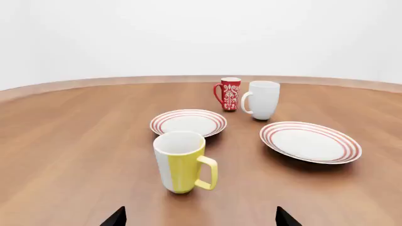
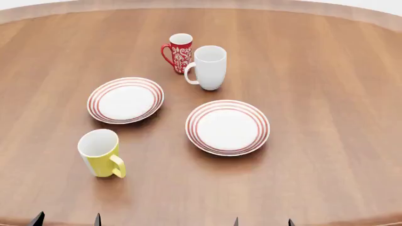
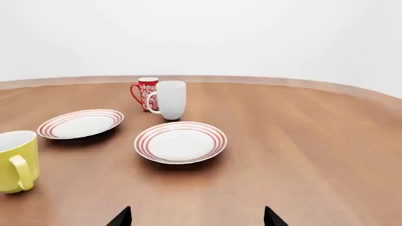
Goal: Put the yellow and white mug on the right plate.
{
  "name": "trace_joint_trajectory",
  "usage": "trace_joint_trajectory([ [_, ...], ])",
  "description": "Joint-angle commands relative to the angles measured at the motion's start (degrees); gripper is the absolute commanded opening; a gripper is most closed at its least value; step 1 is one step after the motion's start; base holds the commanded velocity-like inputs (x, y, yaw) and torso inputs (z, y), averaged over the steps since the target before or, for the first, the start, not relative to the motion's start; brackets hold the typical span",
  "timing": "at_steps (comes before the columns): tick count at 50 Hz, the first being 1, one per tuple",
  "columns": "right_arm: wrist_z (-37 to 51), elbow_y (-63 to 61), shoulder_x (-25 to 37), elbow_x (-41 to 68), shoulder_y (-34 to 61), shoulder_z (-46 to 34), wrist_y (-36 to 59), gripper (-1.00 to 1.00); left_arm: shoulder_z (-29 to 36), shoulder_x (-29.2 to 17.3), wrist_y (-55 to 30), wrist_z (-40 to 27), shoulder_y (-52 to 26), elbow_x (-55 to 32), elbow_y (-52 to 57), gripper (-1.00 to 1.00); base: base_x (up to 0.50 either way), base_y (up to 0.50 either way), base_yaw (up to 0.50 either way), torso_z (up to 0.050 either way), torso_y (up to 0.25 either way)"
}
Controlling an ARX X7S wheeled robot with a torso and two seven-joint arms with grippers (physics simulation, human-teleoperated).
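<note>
The yellow and white mug (image 2: 100, 153) stands upright on the wooden table at the front left, handle toward the front right. It also shows in the left wrist view (image 1: 182, 161) and in the right wrist view (image 3: 16, 161). The right plate (image 2: 227, 127), white with red rings, lies empty near the middle; it also shows in both wrist views (image 1: 310, 141) (image 3: 180, 141). My left gripper (image 2: 67, 220) is open and empty, a short way in front of the mug. My right gripper (image 2: 262, 221) is open and empty at the front edge, in front of the right plate.
A second ringed plate (image 2: 125, 100) lies behind the yellow mug. A large white mug (image 2: 208, 67) and a slim red patterned mug (image 2: 179, 52) stand together behind the right plate. The round table's rim (image 2: 351, 9) curves at the back.
</note>
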Motion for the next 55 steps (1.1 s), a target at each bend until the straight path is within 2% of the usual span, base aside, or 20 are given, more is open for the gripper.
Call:
trace_joint_trajectory([
  [1,0.9,-0.1,0.8,1.5,-0.1,-1.0,-0.1,1.0,1.0,-0.9,0.6,-1.1,-0.3,-0.9,-1.0,1.0,0.0,0.0,0.0,0.0,0.0],
  [22,3.9,0.1,3.6,4.5,0.1,-4.3,-0.2,1.0,4.5,-3.7,-0.9,-4.3,-0.5,-3.0,-0.3,1.0,0.0,0.0,0.0,0.0,0.0],
  [24,3.9,0.1,3.6,4.5,0.1,-4.3,-0.2,1.0,4.5,-3.7,-0.9,-4.3,-0.5,-3.0,-0.3,1.0,0.0,0.0,0.0,0.0,0.0],
  [25,0.4,0.0,0.5,1.4,0.0,-0.7,0.6,1.0,0.9,-0.7,-1.0,-0.7,-0.5,-0.2,-0.4,1.0,0.0,0.0,0.0,0.0,0.0],
  [42,3.6,0.5,3.2,3.7,0.0,-3.9,-1.5,1.0,3.7,-3.1,-0.6,-4.2,-0.3,-2.6,0.2,1.0,0.0,0.0,0.0,0.0,0.0],
  [44,4.4,0.4,3.2,3.2,-0.2,-3.8,-5.7,1.0,3.7,-3.1,3.6,-5.0,0.0,-2.5,0.4,1.0,0.0,0.0,0.0,0.0,0.0],
  [49,4.1,-3.2,1.9,8.3,-1.7,-1.9,-31.3,1.0,2.9,-3.8,30.0,-10.6,2.4,4.6,4.9,1.0,0.0,0.0,0.0,0.0,0.0],
  [55,3.6,-4.3,2.5,10.8,-2.3,-3.0,-42.3,1.0,2.0,-4.0,40.4,-14.0,3.6,4.9,6.7,1.0,0.0,0.0,0.0,0.0,0.0],
])
